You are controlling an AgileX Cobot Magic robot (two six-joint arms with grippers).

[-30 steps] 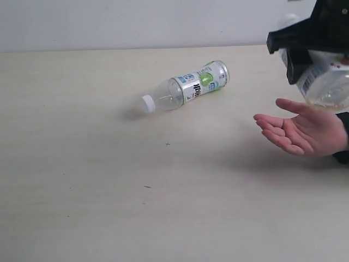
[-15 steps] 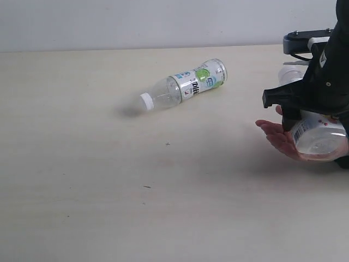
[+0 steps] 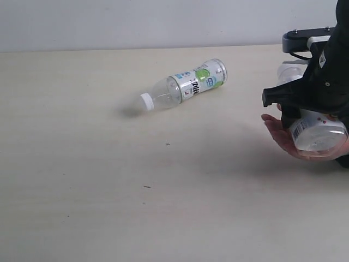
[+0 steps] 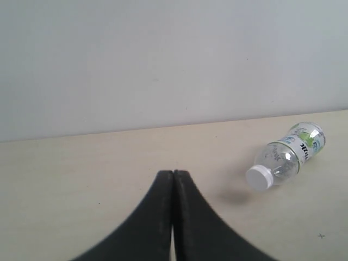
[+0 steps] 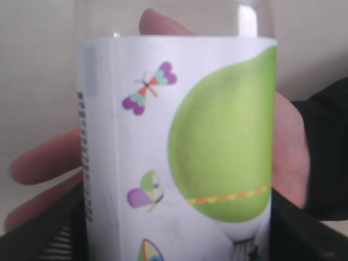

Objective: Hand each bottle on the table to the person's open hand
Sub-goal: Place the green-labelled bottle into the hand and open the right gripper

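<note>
A clear bottle (image 3: 185, 84) with a white cap and a green-spotted label lies on its side on the beige table (image 3: 109, 191); the left wrist view shows this bottle (image 4: 288, 155) too. A second bottle (image 3: 319, 134) with a white label rests in the person's open hand (image 3: 281, 134) at the right edge. My right gripper (image 3: 305, 103) is shut on that bottle (image 5: 179, 152), its dark fingers pressing both sides, and the hand (image 5: 291, 157) lies under it. My left gripper (image 4: 173, 174) is shut and empty, well short of the lying bottle. No other bottles show.
A pale wall (image 3: 136, 22) runs behind the table's far edge. The person's dark sleeve (image 3: 343, 159) is at the right border. Bare tabletop stretches across the left and front.
My right gripper has come down with its bottle from above the hand into the palm. The hand's fingers now curl under the bottle. The lying bottle stays put.
</note>
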